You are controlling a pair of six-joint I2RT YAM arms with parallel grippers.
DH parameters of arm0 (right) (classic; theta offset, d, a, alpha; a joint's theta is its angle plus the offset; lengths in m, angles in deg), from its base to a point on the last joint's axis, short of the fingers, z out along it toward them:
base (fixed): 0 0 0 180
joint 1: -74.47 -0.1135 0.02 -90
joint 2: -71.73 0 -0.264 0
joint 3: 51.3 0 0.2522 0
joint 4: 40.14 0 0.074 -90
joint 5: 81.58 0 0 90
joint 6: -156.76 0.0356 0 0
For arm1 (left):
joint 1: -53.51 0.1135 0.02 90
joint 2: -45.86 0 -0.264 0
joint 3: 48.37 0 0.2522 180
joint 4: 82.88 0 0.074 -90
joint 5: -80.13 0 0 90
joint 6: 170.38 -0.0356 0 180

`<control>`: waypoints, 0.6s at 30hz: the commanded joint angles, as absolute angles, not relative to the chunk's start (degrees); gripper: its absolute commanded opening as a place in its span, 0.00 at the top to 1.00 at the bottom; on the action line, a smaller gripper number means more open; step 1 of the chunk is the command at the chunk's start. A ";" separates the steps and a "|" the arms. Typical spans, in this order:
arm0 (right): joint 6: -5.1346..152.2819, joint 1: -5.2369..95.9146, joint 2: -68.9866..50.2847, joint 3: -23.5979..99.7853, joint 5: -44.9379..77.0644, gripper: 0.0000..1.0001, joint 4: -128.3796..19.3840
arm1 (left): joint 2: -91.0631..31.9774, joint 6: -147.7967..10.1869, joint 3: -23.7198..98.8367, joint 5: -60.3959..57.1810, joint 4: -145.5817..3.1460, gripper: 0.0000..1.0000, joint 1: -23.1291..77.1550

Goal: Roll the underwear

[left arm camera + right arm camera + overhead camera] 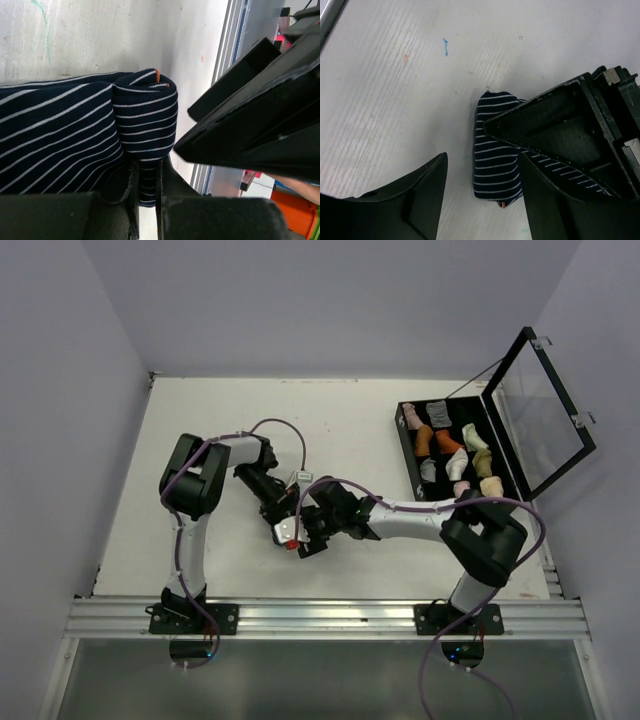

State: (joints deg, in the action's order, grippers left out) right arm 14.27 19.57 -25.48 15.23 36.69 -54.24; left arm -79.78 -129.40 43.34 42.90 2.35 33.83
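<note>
Now my left pincer (148,176) clamps the folded striped underwear (145,117); my right pincer (482,167) hangs spread wide nearby.

The underwear (495,165) lies on the table (350,420) near its front middle, beneath both grippers, with the left gripper (285,518) just left of the right gripper (318,525). Well apart at the far right, an open case (405,440) holds rolled pieces, apparently in rows, and its lid (545,410) stands along its right side.
</note>
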 commanded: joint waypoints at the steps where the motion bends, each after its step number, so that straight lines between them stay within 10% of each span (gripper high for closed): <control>1: 14.72 18.83 -27.40 15.11 38.14 0.38 -47.14 | -83.34 -132.59 41.41 30.65 -6.80 1.00 33.47; 10: 17.10 18.74 -34.09 16.86 32.69 0.43 -45.99 | -83.69 -133.03 41.59 30.83 -6.62 1.00 33.47; 15: 15.78 18.83 -35.06 17.39 32.50 0.94 -48.28 | -83.16 -132.94 42.12 30.47 -6.71 0.98 33.47; 18: 15.96 18.83 -35.41 18.35 34.95 1.00 -51.33 | -80.53 -131.01 44.04 29.25 -7.41 0.91 35.04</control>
